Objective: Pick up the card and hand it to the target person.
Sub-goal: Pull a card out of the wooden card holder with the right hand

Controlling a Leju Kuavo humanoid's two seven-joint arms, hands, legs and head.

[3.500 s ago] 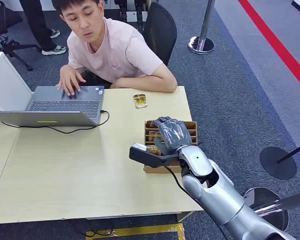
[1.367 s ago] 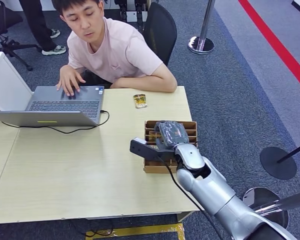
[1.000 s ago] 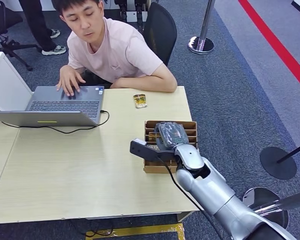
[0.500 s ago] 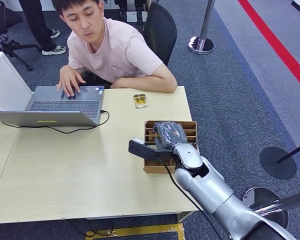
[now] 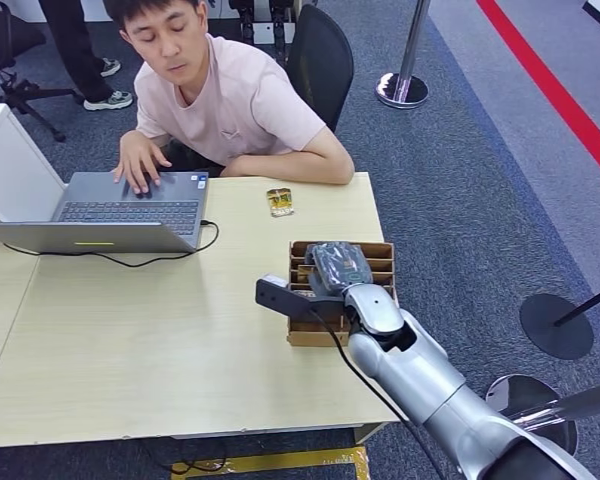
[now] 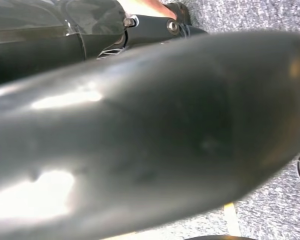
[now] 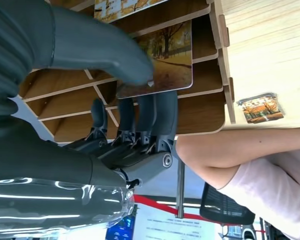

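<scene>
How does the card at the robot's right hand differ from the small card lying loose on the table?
The card in the rack stands in a slot of the wooden rack, pinched by the right hand; the loose card lies flat on the table, untouched. The loose card sits nearer the person. Both show an autumn-tree picture.

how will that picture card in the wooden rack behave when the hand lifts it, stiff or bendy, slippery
The card looks thin and flat, so it is probably light and somewhat bendy. Its printed face looks glossy, so it may slip between the right hand's thumb and fingers. It sits in a slot of the wooden rack, so it will likely lift up out of the slot rather than slide out along it.
</scene>
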